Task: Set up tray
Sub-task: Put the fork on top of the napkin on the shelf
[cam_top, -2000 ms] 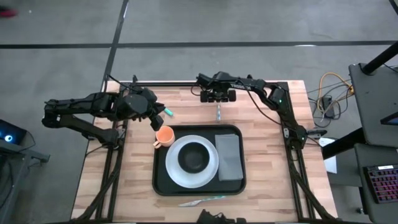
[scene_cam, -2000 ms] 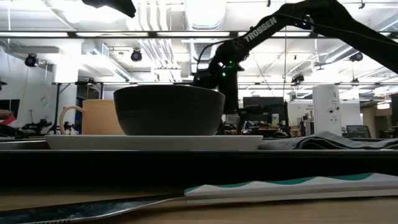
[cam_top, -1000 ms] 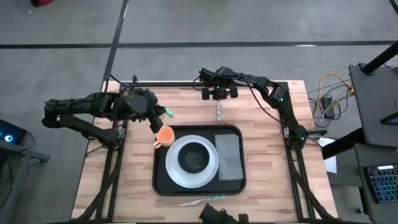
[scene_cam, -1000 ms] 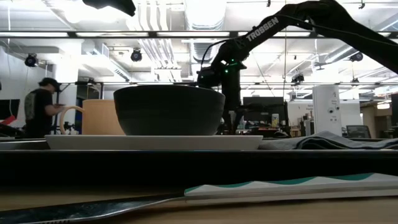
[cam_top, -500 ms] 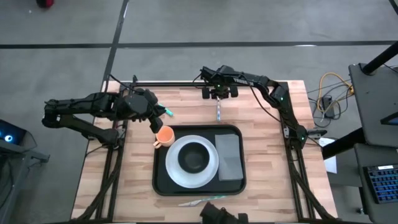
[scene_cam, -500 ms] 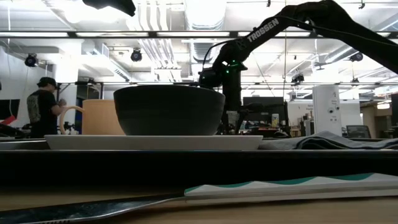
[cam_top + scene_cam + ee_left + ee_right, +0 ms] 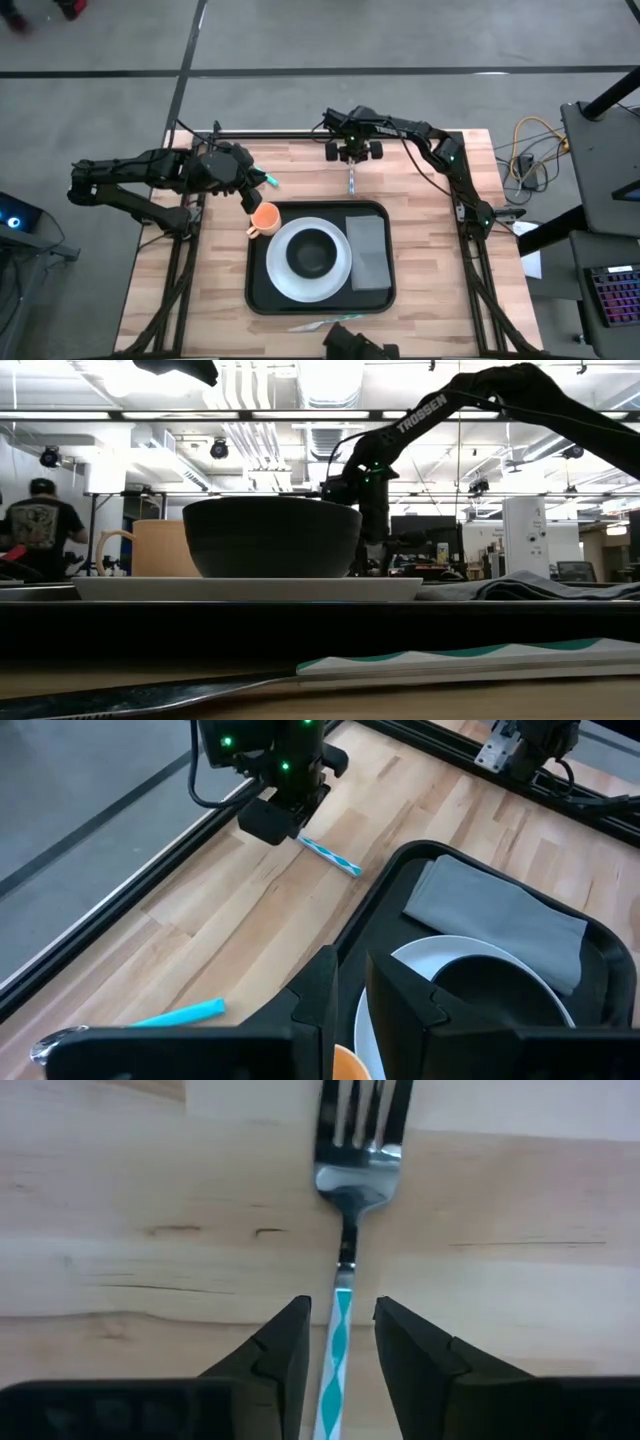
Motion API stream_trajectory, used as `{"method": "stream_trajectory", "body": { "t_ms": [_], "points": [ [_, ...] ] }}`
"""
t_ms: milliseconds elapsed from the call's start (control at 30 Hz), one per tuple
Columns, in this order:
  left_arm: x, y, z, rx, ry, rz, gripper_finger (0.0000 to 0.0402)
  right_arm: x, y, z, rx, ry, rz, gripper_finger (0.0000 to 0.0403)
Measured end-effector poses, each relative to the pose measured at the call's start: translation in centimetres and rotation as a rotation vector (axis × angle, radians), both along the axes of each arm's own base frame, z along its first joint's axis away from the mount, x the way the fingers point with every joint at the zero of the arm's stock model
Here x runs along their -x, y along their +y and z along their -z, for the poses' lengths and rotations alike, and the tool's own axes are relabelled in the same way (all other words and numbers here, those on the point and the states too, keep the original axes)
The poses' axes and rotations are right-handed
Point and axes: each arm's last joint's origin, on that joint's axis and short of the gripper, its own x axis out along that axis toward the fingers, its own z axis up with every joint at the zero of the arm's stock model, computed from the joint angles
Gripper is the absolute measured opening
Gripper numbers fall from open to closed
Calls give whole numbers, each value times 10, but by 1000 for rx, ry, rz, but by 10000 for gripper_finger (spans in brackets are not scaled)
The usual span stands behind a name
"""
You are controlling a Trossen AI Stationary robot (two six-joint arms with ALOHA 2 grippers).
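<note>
Right gripper [image 7: 338, 1342]: fingers spread, straddling a teal-handled fork [image 7: 346, 1200] lying on the table [image 7: 420, 240], upper centre of the high view. Left gripper [image 7: 350, 990]: fingers pressed nearly together, empty, at the tray [image 7: 262, 292]'s upper-left corner.

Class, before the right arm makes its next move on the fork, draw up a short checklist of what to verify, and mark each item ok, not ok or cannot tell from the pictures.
1. Right gripper straddles the fork handle: ok, one finger on each side.
2. Fingers closed on the handle: not ok, gaps show on both sides.
3. Fork lies flat on the table, outside the tray: ok.
4. Free space on the tray for the fork: cannot tell; the plate and napkin fill most of it.
5. Left gripper out of the way: ok, it is near the orange cup, apart from the fork.
</note>
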Motion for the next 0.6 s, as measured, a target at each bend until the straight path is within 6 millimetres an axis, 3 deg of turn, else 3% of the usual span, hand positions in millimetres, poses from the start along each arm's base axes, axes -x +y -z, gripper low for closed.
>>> {"method": "stream_trajectory", "body": {
  "t_ms": [600],
  "points": [
    [0, 0, -1, 0, -2, 0, 38, 2, 2, 7, -70, -21, 3, 107]
  ]
}}
